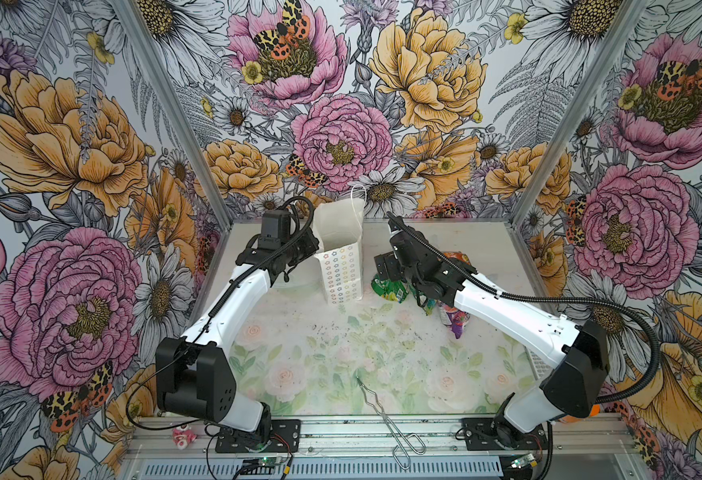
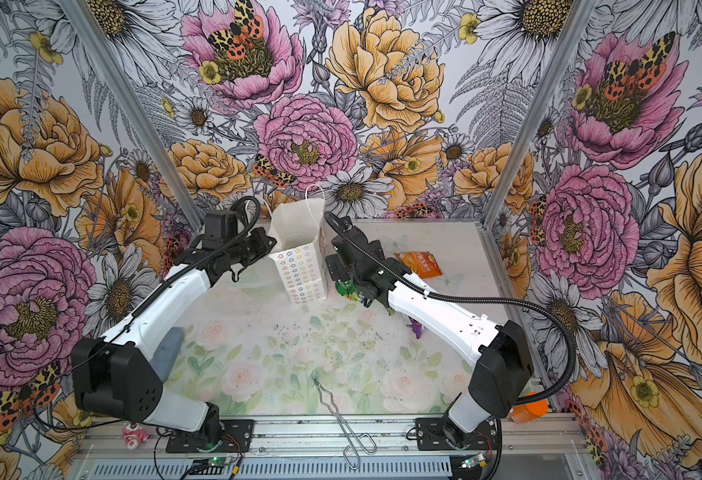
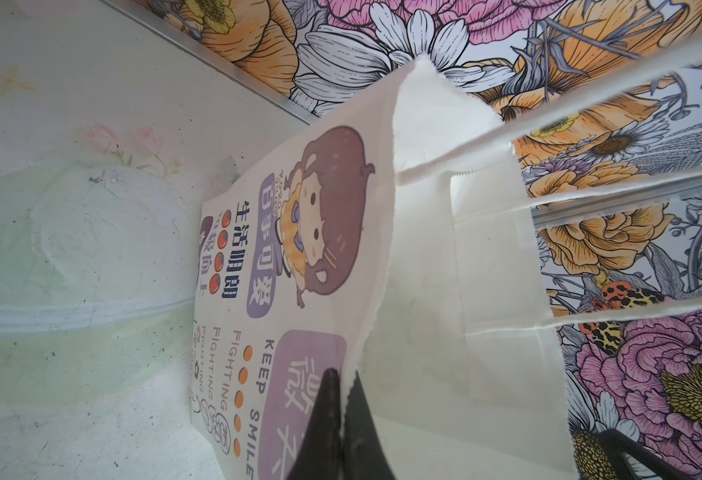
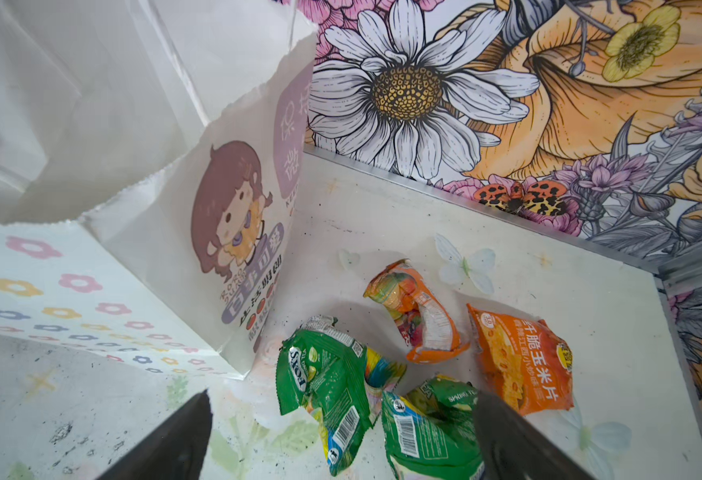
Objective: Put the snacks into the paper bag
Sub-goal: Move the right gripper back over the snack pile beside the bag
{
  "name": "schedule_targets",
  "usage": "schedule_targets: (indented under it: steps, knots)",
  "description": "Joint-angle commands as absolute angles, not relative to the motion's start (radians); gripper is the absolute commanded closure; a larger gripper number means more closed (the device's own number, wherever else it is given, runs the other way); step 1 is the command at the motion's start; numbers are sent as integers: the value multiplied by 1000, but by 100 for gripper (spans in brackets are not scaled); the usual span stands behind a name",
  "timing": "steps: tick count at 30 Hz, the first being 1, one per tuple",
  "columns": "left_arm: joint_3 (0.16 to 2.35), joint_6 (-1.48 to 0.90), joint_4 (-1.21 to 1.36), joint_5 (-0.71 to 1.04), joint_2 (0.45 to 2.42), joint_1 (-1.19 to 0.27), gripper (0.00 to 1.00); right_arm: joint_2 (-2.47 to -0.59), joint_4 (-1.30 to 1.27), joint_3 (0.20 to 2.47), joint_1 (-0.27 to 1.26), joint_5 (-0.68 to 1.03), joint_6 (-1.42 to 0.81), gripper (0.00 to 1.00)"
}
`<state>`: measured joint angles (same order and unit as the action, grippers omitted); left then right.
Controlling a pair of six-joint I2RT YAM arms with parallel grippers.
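Hovering spread wide, the right claw [image 4: 343, 401] framed probably light, slippery snacks [image 4: 324, 374], best pinched mid-crumple; left claw [image 3: 343, 378] clamped the paper bag [image 3: 424, 270]

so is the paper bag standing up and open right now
Upright and open: the paper bag stands on its base, its white inside showing in both top views, with the left gripper shut on its rim.

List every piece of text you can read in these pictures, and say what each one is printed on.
"KEEP SMILE": paper bag face.
"FIGHTING": same face, repeated.
"生活明朗": same face.
"FOX'S": green packet.
"脆玉米片": flat orange packet.
"SPRING T", cut off: second green packet.
Barcode digits on both green packets: too small to read.
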<state>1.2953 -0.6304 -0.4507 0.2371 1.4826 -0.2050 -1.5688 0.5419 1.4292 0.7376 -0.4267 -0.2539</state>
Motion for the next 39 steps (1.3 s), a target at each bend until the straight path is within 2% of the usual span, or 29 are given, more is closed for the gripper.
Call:
schedule_targets:
  steps: [1,39]
  knots:
    - [1282,-637,-431,252,1459,-196,100,-1548,540,1414,723,-441,-291,0]
    - [1279,-638,-433,248,1462,-192,100,-1708,591,1429,664,-303,-345,0]
